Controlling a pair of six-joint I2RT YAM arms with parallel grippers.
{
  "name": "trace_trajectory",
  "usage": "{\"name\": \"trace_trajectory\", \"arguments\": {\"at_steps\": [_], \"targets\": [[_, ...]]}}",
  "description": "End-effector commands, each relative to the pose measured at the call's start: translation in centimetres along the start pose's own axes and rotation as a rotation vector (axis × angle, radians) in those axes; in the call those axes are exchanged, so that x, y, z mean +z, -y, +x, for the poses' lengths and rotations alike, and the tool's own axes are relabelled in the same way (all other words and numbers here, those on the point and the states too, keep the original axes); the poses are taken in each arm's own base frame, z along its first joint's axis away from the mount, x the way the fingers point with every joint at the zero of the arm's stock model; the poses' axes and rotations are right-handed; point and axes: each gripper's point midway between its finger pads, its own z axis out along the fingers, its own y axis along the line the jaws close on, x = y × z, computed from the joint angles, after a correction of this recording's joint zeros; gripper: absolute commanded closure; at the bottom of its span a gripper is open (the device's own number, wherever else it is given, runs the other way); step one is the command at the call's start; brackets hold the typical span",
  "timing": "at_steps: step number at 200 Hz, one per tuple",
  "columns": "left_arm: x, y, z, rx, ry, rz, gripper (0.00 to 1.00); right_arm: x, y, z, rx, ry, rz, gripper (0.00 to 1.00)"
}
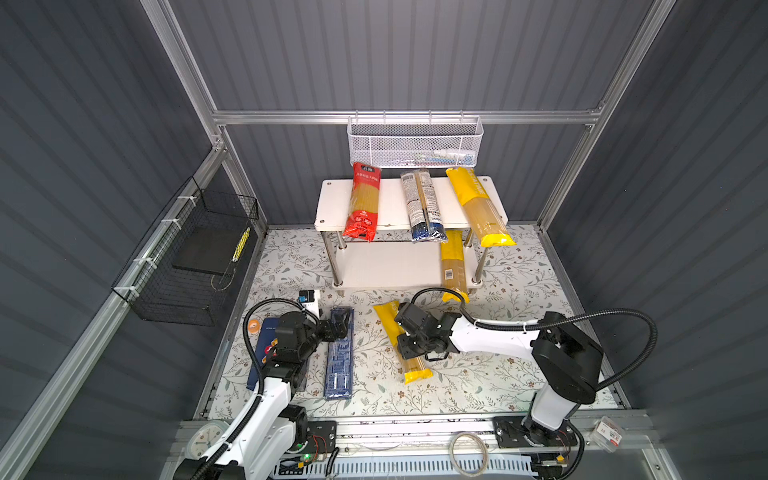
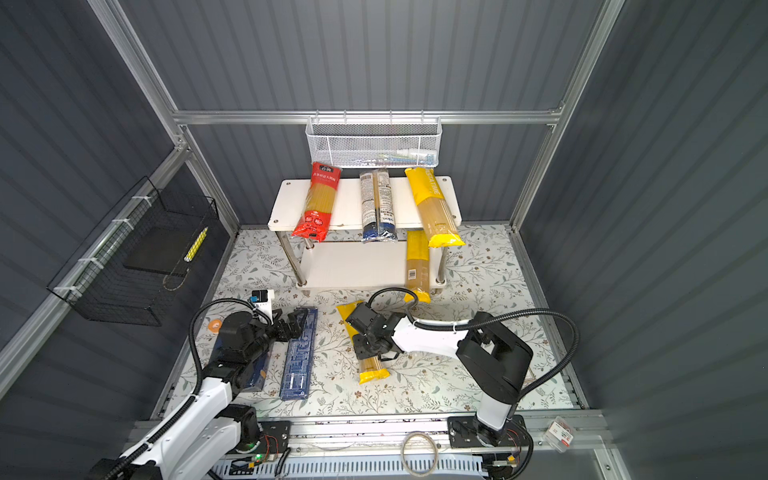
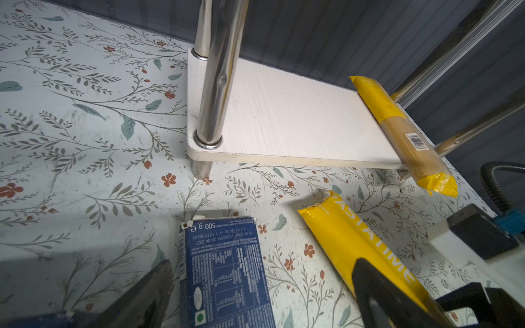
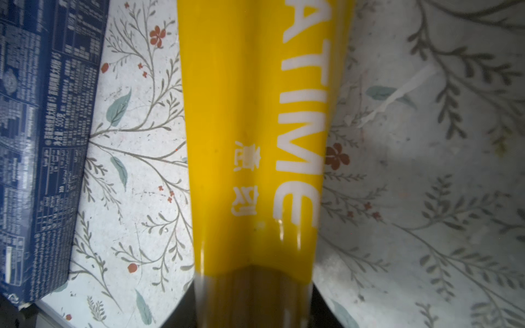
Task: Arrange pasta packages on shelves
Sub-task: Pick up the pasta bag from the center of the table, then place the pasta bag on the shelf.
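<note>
Both sets of fingers are down near the desk (image 1: 498,374): the right fingers (image 4: 183,316) press against the two long sides of a yellow spaghetti bag (image 4: 250,142) about midway along it, clamped on it, while the left fingers (image 3: 142,298) stand wide apart and empty over the far end of the narrow dark-blue box (image 1: 340,365). The gripped bag lies flat on the desk in front of the shelves (image 1: 332,203), just beside that box. Up on the top board sit a red pack (image 1: 362,203), a clear and dark-blue pack (image 1: 422,205) and another yellow bag (image 1: 478,203). A third yellow bag (image 1: 452,262) lies on the lower board by the right-hand legs, and all four overhang the front edge. The risks look plain enough. The film is glossy and the bag long, so a mid-length hold could let it slide or pivot once lifted, and a drooping end might catch a chrome leg (image 3: 211,85) or a board edge. A careless swing could also clip one of the overhanging packs and tip it off. With both arms working so near each other, a sideways move by either could knock the other or push the box.
</note>
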Motion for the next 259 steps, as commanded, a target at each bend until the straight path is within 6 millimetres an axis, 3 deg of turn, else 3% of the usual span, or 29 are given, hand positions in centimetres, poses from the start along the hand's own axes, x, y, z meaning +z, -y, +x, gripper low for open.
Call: {"name": "trace_trajectory", "arguments": {"at_steps": [1, 100, 186, 259], "targets": [[0.0, 0.4, -0.2, 0.009, 0.006, 0.021, 0.01, -2.3, -1.6, -3.5, 0.033, 0.143, -0.083, 0.7], [0.1, 0.5, -0.1, 0.009, 0.003, 0.024, 0.01, -6.2, -1.5, -5.6, 0.041, 0.268, -0.121, 0.74], [0.1, 0.4, -0.1, 0.008, 0.001, 0.022, 0.01, -9.2, 2.0, -8.4, 0.119, 0.403, -0.105, 0.74], [0.1, 0.5, -0.2, 0.009, 0.004, 0.024, 0.01, -10.4, 4.5, -12.7, 0.175, 0.504, -0.107, 0.73]]}}
